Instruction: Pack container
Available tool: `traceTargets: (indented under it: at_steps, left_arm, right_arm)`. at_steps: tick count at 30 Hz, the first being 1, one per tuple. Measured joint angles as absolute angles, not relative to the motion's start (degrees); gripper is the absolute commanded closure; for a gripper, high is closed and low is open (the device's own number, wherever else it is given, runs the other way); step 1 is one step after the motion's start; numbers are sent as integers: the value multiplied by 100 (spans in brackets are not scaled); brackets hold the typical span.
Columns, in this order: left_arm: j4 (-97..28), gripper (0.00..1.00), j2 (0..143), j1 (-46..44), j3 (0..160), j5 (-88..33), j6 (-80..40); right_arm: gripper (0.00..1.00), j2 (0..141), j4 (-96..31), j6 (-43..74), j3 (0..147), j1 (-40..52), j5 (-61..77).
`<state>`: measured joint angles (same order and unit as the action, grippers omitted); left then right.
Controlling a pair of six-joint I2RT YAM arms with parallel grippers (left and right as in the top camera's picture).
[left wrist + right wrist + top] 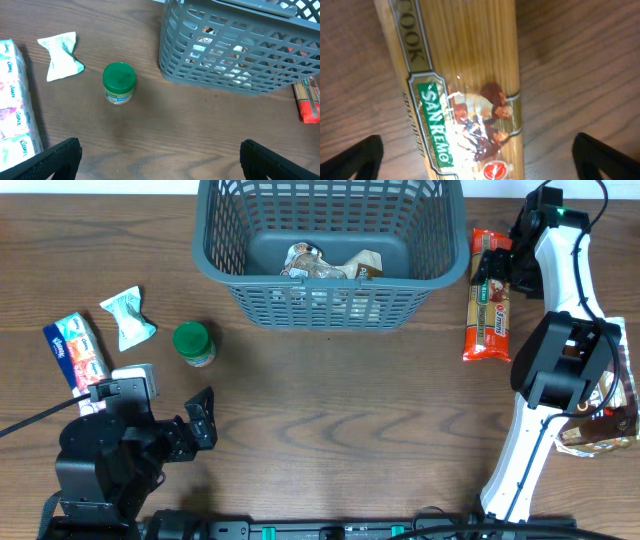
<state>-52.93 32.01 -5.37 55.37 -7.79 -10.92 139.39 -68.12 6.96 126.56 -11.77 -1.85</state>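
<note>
The dark grey lattice container [228, 265] stands at the table's back middle, with a couple of wrapped packets [320, 263] on its floor; its near corner shows in the left wrist view [175, 65]. My right gripper [497, 268] is open and hangs just above the middle of a spaghetti packet [487, 315], its fingers on either side of the packet [465, 90] and apart from it. My left gripper [200, 423] is open and empty over bare wood [160, 160], short of a green-lidded jar [193, 343] [119, 81].
A white wrapped packet [127, 316] [61, 56] and a tissue pack [78, 350] [12, 110] lie at the left. A foil snack bag [600, 425] lies at the right edge beside the right arm's base.
</note>
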Motion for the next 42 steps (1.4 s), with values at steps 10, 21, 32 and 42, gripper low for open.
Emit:
traceTargets:
  at_steps: [10,21,32,42]
  left_arm:
    - [-5293,2,3201,-537,5537,-779,-1092]
    - [-5293,1,3201,-537,5537,-779,-1092]
    - [-5293,2,3205,-537,5537,-779,-1092]
    - [-5293,2,3205,-537,5537,-779,-1092]
  right_arm:
    - [1,13939,-6639,692,12656,-1177,-143]
    - [1,14494,-6772,714,12663,-1177,-60]
    - [94,14508,-6921,659,12704,-1179,-32]
    - [99,14459,-7026,679,12790,-1177,27]
